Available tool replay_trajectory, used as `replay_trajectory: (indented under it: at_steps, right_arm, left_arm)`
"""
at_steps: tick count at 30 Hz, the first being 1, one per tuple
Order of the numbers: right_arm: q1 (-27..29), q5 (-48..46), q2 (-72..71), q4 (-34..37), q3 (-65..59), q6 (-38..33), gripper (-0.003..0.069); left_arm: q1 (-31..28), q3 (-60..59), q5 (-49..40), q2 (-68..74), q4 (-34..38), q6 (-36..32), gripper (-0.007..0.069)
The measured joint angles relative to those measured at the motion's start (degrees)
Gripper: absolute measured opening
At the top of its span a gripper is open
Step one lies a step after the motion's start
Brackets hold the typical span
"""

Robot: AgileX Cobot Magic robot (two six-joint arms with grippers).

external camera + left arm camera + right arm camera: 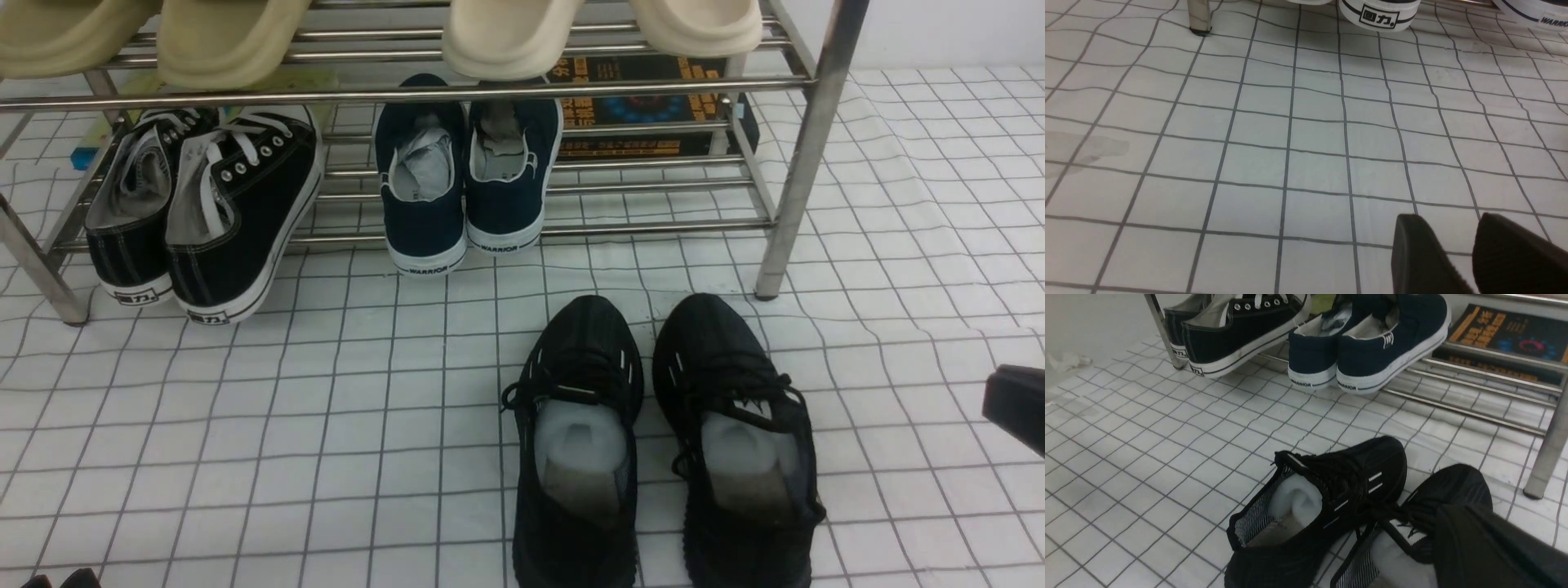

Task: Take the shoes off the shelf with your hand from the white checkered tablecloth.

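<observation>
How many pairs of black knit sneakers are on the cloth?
1: the black knit sneakers sit side by side on the checkered tablecloth, before the rack.

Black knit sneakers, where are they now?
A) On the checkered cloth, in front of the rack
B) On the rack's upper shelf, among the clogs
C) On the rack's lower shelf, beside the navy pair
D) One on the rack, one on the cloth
A: both black knit sneakers sit side by side on the checkered cloth, on the near side of the chrome rack.
</observation>
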State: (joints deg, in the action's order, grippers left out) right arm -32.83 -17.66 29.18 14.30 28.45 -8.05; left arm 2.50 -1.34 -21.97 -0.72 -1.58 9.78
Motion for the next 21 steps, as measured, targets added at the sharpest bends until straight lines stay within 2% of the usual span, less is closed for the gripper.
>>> replay_trajectory:
  at_steps: [4, 21]
  right_arm:
    - [0.0, 2.5, 0.0, 0.8, -0.1, -3.3, -0.0011]
    - [0.0, 2.0, 0.0, 1.1, -2.1, -3.6, -0.0002]
  left_arm:
    - [0.0, 0.0, 0.0, 0.0, 0.0, 0.0, 0.0239]
    - [0.0, 0.0, 0.0, 0.0, 0.0, 0.0, 0.0239]
